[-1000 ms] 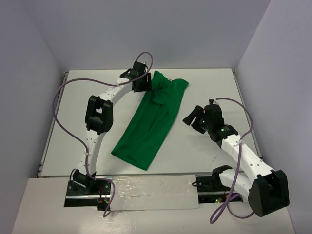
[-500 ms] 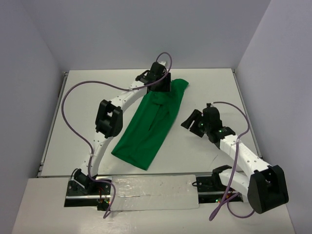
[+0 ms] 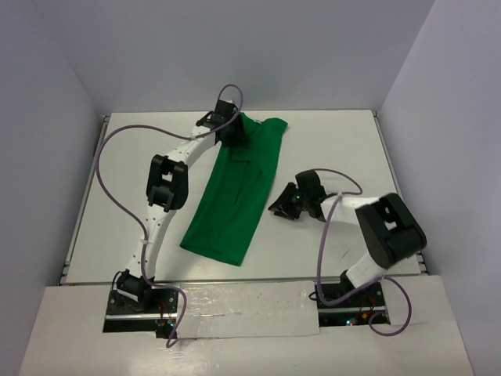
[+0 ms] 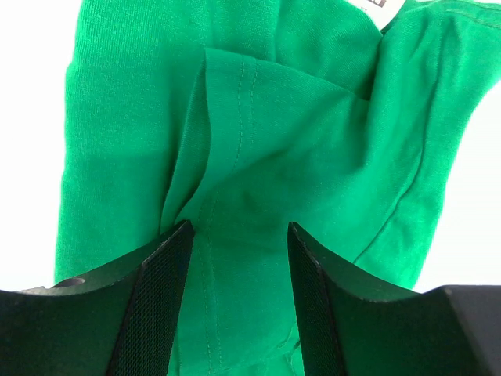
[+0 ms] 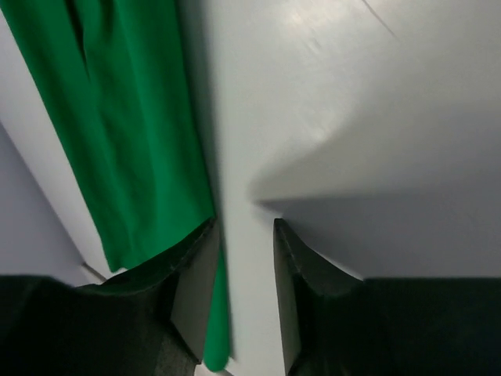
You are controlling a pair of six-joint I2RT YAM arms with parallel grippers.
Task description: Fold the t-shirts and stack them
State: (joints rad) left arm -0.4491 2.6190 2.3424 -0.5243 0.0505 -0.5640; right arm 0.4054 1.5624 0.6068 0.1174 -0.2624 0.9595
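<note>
The bright-green t-shirt (image 3: 235, 196) lies as a long narrow strip, slanting from the far middle of the table toward the near left. My left gripper (image 3: 233, 135) is down on its far end. In the left wrist view the gripper (image 4: 239, 235) is open, with creased green cloth (image 4: 274, 117) and a stitched fold under the gap. My right gripper (image 3: 279, 207) is low beside the shirt's right edge. In the right wrist view it (image 5: 244, 235) is open by a narrow gap over bare table, the shirt's edge (image 5: 133, 133) along its left finger (image 5: 196, 274).
The white table (image 3: 337, 141) is walled on the left, back and right. A raised rim (image 3: 77, 227) runs along its left side. The arm bases sit on a white strip (image 3: 235, 309) at the near edge. Purple cables loop above both arms.
The left gripper swung right, then back left, and the shirt's far end now lies flatter. The right arm moved left and down to the shirt's edge, its jaws narrowing.
</note>
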